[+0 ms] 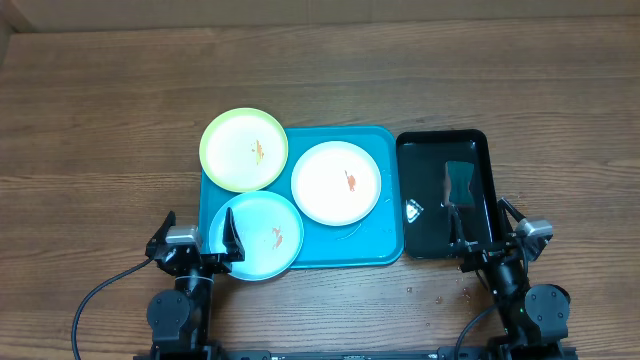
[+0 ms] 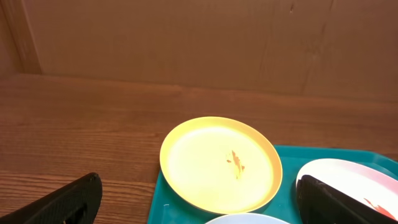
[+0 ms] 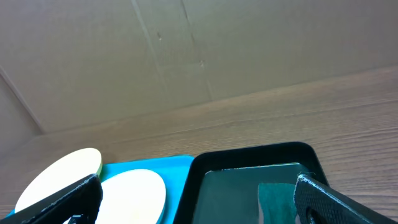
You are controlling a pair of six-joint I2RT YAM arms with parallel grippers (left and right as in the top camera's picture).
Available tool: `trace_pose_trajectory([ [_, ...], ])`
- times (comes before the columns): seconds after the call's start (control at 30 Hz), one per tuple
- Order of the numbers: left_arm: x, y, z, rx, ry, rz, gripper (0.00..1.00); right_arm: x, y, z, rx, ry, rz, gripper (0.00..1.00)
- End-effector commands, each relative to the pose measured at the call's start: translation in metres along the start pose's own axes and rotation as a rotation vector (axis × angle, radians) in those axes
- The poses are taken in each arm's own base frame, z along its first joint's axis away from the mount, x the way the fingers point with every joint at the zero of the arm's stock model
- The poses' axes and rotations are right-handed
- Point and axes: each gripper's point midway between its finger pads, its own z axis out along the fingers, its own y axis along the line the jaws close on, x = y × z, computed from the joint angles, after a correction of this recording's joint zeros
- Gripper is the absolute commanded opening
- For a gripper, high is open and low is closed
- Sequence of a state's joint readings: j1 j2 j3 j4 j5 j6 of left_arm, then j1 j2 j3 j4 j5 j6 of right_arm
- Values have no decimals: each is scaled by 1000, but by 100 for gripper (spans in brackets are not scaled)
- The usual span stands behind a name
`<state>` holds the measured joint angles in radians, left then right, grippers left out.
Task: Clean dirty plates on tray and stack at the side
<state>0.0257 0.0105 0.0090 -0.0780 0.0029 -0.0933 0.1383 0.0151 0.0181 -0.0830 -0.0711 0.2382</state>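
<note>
no stack on the tabletop (image 1: 100,150) yet; on the tray (image 1: 380,245) sit all 3: yellow-green plate (image 1: 243,150), white plate (image 1: 336,182), blue plate (image 1: 256,236), each smeared orange, so cleaning is all ahead. left tool (image 1: 200,226) and right tool (image 1: 483,222) gape, empty.

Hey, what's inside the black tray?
A dark green pad and a small white mark lie in the black tray. One finger of the right hand covers part of its floor.

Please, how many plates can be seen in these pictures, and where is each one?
3. The yellow-green plate lies over the far left corner of the blue tray, the white plate inside toward its right, and the light blue plate over its near left edge. None seems hidden.
</note>
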Motion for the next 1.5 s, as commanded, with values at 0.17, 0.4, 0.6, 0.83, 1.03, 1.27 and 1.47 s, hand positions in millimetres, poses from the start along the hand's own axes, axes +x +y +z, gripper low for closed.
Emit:
trace_pose_trajectory([
  [0.17, 1, -1, 0, 3, 0, 24, 100, 3, -2, 1, 6, 2, -1, 100],
  [0.4, 1, -1, 0, 3, 0, 24, 100, 3, -2, 1, 6, 2, -1, 100],
  [0.6, 1, -1, 0, 3, 0, 24, 100, 3, -2, 1, 6, 2, -1, 100],
  [0.83, 1, -1, 0, 3, 0, 24, 100, 3, -2, 1, 6, 2, -1, 100],
  [1.03, 1, -1, 0, 3, 0, 24, 100, 3, -2, 1, 6, 2, -1, 100],
  [1.27, -13, -1, 0, 2, -58, 23, 100, 3, -1, 1, 0, 4, 3, 100],
  [1.47, -6, -21, -1, 116, -22, -55, 100, 5, 36, -3, -212, 35, 49, 100],
])
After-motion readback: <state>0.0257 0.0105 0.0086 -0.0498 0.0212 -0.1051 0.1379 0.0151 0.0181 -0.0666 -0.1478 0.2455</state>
